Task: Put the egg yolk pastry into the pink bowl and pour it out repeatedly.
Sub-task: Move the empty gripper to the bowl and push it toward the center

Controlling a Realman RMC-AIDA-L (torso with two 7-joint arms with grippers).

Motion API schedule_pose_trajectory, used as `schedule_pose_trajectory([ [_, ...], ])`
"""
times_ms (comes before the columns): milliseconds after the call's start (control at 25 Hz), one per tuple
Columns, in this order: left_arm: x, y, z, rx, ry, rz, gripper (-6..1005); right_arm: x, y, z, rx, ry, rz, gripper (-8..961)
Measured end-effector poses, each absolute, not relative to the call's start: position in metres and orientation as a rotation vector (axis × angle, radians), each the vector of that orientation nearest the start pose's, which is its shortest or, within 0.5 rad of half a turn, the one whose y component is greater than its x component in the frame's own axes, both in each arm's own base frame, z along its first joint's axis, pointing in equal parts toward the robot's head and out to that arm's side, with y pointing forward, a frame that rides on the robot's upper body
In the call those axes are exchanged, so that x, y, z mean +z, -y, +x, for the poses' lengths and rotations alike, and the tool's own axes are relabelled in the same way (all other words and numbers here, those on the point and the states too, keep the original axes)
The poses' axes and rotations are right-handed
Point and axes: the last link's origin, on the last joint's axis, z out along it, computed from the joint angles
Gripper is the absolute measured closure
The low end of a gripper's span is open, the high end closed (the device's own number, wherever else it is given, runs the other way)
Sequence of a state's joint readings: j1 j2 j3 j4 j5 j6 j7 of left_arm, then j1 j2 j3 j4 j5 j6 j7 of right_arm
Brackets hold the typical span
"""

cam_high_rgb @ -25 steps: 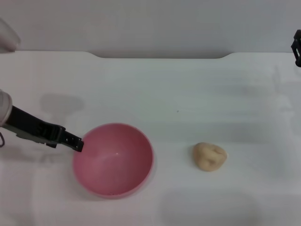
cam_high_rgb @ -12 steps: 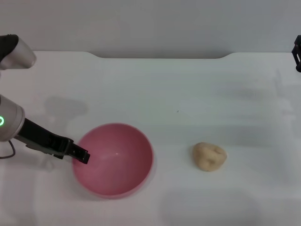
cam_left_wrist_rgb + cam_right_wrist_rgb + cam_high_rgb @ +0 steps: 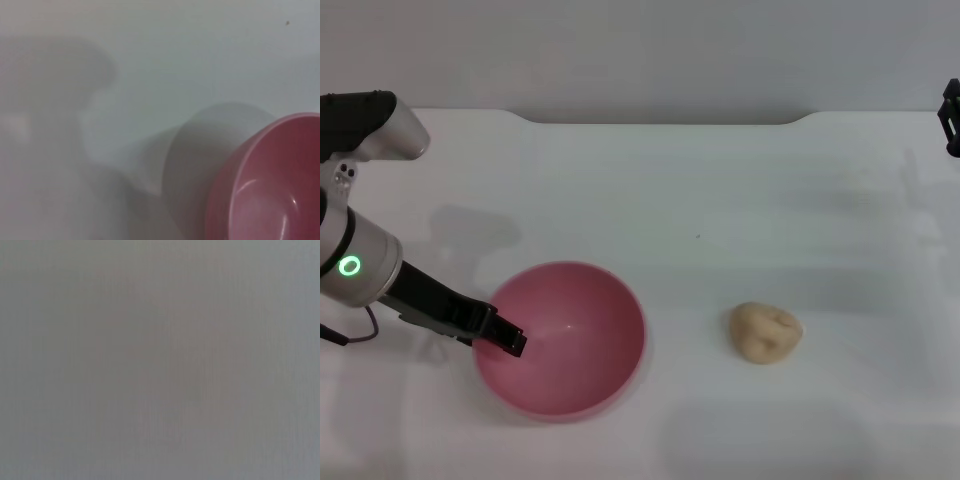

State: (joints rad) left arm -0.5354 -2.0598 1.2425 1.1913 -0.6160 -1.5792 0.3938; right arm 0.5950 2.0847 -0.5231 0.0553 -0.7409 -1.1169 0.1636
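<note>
We had the left gripper (image 3: 510,341) at the pink bowl (image 3: 570,340), tip over the bowl's left rim and reaching into it. Jaws: we couldn't tell whether they were wide, narrow or pinching the rim (the head view showed only a dark tip; the left wrist view showed bowl wall and tabletop (image 3: 720,200), no fingers). The bowl sat toward the tabletop's near-left, upright and empty. The egg yolk pastry (image 3: 766,332) lay on the tabletop well apart from the bowl, toward the near edge, right of centre. The right gripper (image 3: 952,118) was parked at the far-right corner, jaws unreadable.

Risks we saw:
- A rim grip that shallow could slip, so the smooth plastic bowl would twist or drop on lift.
- Pushing sideways before closing could skate the light bowl toward the pastry.
- Tilting an empty bowl would waste the cycle, since the pastry wasn't loaded yet.
</note>
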Motion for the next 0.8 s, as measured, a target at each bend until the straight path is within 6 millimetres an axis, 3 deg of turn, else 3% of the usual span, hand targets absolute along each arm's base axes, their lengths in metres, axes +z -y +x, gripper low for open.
schedule_pose_trajectory([
  [200, 0.005, -0.339, -0.237, 0.383, 1.51, -2.398, 385, 0.0, -0.363, 0.331, 0.635, -0.604, -1.507, 475],
  [800, 0.005, -0.339, -0.236, 0.399, 1.493, -2.41, 960, 0.005, -0.371, 0.319, 0.714, -0.585, -1.497, 482],
])
